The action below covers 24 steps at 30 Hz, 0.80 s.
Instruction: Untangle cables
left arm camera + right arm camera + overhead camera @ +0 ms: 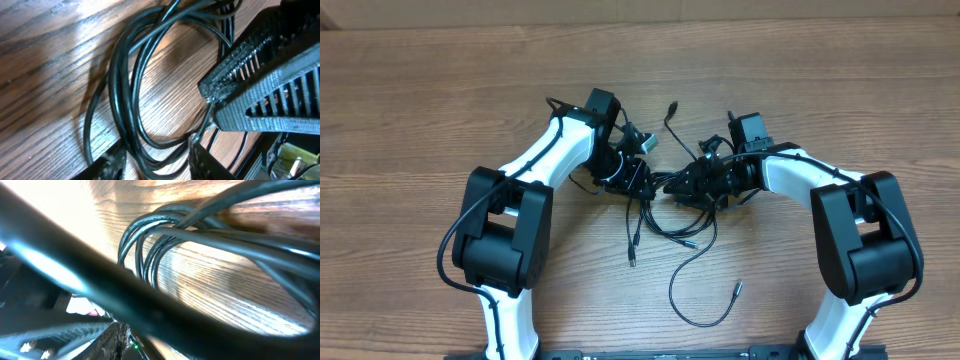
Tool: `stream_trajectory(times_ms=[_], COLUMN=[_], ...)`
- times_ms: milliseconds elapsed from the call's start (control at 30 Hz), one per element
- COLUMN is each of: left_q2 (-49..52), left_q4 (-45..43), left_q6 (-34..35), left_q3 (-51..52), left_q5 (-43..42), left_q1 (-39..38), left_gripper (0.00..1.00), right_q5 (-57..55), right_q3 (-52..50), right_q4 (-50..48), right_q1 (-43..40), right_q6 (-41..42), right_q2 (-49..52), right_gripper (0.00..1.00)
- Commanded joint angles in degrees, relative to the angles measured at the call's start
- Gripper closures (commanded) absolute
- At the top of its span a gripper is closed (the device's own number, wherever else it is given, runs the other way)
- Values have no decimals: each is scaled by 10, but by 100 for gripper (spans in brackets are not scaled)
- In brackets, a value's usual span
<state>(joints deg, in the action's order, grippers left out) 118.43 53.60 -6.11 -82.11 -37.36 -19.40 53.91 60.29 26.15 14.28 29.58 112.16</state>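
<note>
The cables (665, 212) are thin black cords tangled in a heap at the table's middle, between both arms. My left gripper (642, 183) comes at the heap from the left. In its wrist view, the left gripper (155, 156) stands open over the wood, with several loops of the cables (125, 100) running loosely between its fingers. My right gripper (692, 183) meets the heap from the right. In the left wrist view the right gripper (209, 96) has its tips a little apart at a thin cord. In the right wrist view a blurred cord crosses close to the lens over looped cables (145, 245).
One loose cord end (705, 300) curls toward the front edge, and another plug end (671, 108) sticks up behind the heap. The wooden table (440, 90) surrounds the tangle. The two grippers are very close together.
</note>
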Motion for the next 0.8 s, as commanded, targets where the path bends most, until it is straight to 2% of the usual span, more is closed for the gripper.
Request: stream_trajectory(times_ms=[0,33,200,367,600,667,767], left_q2=[4,4,4,4,4,4,4], left_q4=[9,29,76,81,83,78,61], left_q6=[52,86,140,222,423,452,460], left_q3=[2,2,2,3,3,3,4], left_q5=[-8,5,20,30,182,202,217], left_q1=[1,-1,-21,-58,-108,-116,-121], left_gripper=[44,43,42,46,51,51,51], right_q5=[-5,-5,-6,-10,-10,-10,-14], right_q3=[-3,-3,-3,-3,-3,-3,-3], right_q4=[-2,0,-1,0,3,3,3], right_q1=[-1,-1,-1,-1,-1,-1,-1], right_q6=[4,4,4,4,4,4,4], right_q2=[2,2,2,2,2,2,2], right_gripper=[61,61,61,61,61,61,61])
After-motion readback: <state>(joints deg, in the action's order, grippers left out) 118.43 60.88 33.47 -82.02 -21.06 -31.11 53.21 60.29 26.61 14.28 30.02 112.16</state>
